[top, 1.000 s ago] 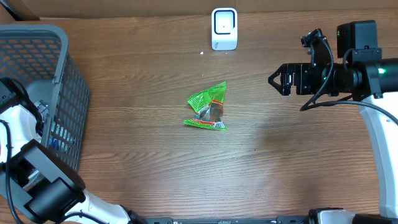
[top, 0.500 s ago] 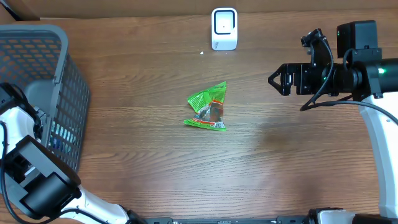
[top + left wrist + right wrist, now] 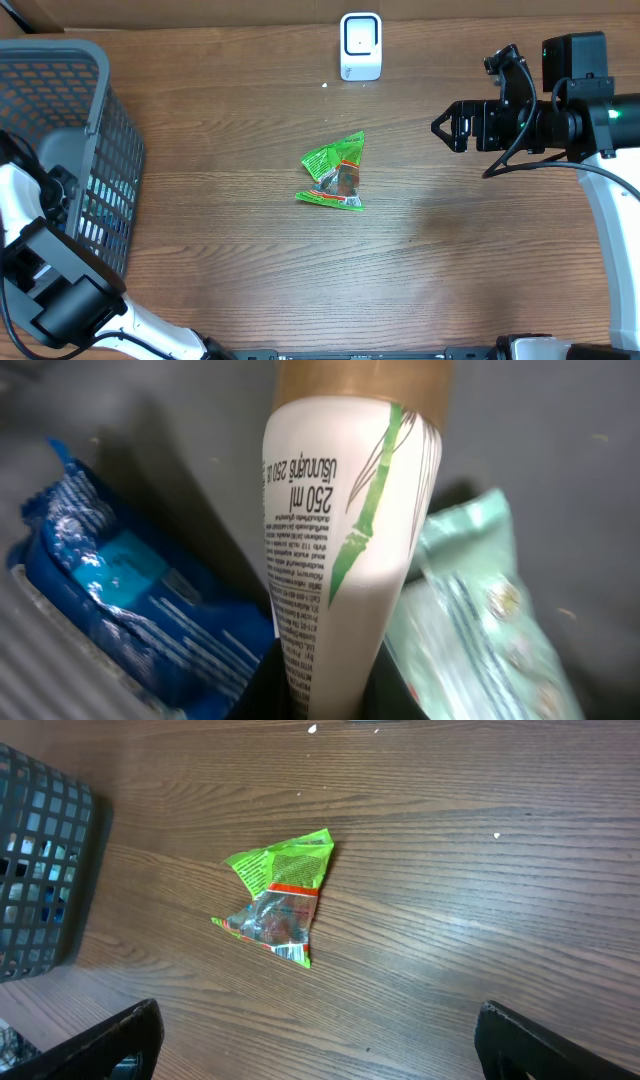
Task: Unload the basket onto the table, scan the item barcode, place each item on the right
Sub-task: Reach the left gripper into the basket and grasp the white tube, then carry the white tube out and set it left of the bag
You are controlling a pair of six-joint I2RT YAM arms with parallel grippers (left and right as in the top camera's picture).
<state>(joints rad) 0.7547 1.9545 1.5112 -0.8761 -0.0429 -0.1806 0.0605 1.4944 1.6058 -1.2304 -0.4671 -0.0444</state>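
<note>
Gripping a white bamboo-print bottle (image 3: 340,510) inside the grey basket (image 3: 60,60), the left pincer (image 3: 330,685) is showing in its wrist view, between a blue packet (image 3: 130,600) and a pale green packet (image 3: 490,610). A green snack bag (image 3: 335,172) is lying mid-table near the white scanner (image 3: 360,45), and the right pincer (image 3: 320,1045) is hanging wide apart.

The right arm (image 3: 560,110) is black and blocky, with a green light (image 3: 612,113), a looping black cable (image 3: 492,172) and a white lower link (image 3: 605,230). The left arm (image 3: 20,215) pairs white curved shells with black box housings.
</note>
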